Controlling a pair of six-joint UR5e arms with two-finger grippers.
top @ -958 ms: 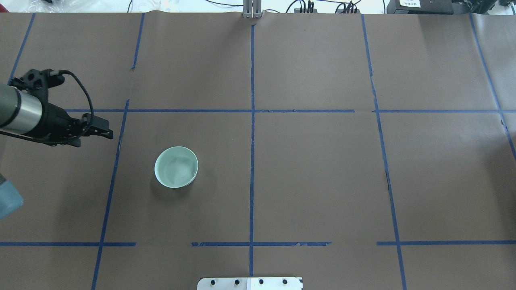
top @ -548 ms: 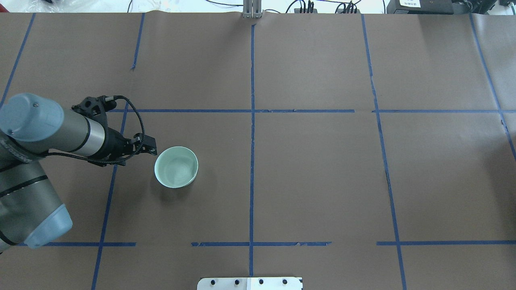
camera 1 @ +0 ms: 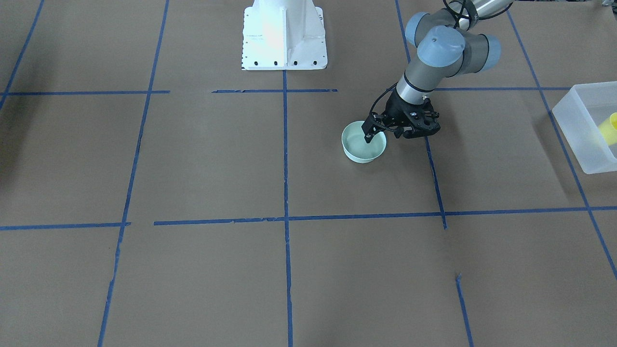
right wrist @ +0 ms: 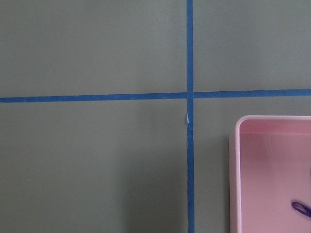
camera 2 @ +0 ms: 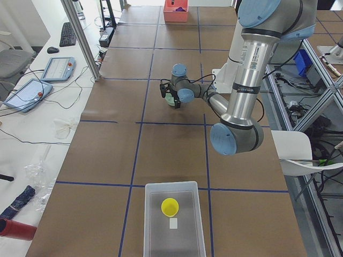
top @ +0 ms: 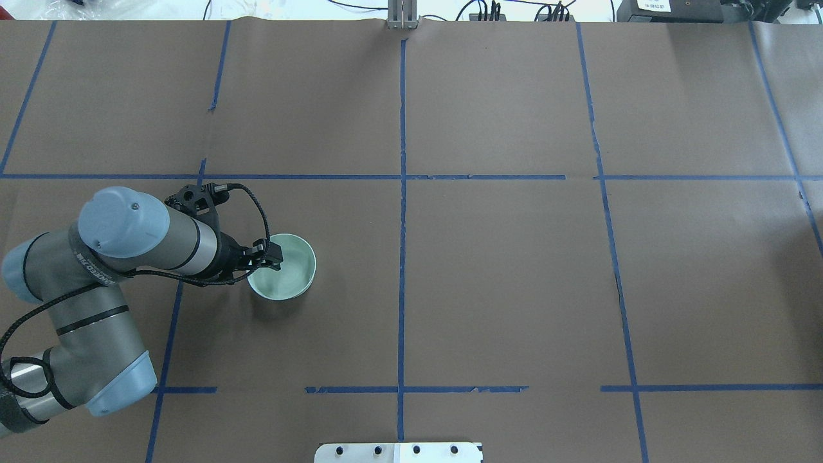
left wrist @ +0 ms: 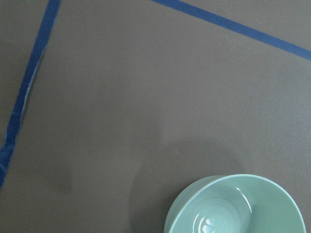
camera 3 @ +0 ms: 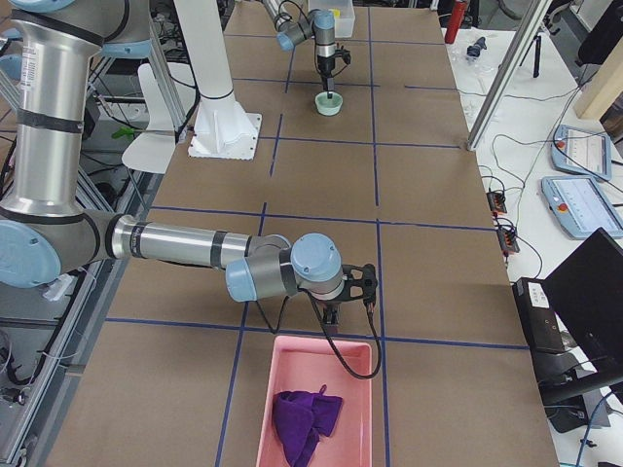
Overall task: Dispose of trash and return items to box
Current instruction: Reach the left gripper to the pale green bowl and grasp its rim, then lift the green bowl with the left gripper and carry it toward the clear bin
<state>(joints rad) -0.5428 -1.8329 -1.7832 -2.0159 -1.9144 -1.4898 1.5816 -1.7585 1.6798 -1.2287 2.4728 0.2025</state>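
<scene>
The left gripper (top: 272, 258) has swung in from the table's edge over the mint bowl (top: 294, 275), fingers parted and holding nothing, apparently poised to lift it for the box (camera 1: 576, 130).

The front-facing frame's right edge cuts off the frosted bin (camera 1: 574, 132) and the yellow cup (camera 1: 610, 127) in it. The left wrist frame's bottom edge crops the mint-green bowl (left wrist: 235, 206). The pink tray (right wrist: 234, 174) runs off the right wrist frame's lower right corner, its purple cloth (right wrist: 302, 208) only a sliver there.
</scene>
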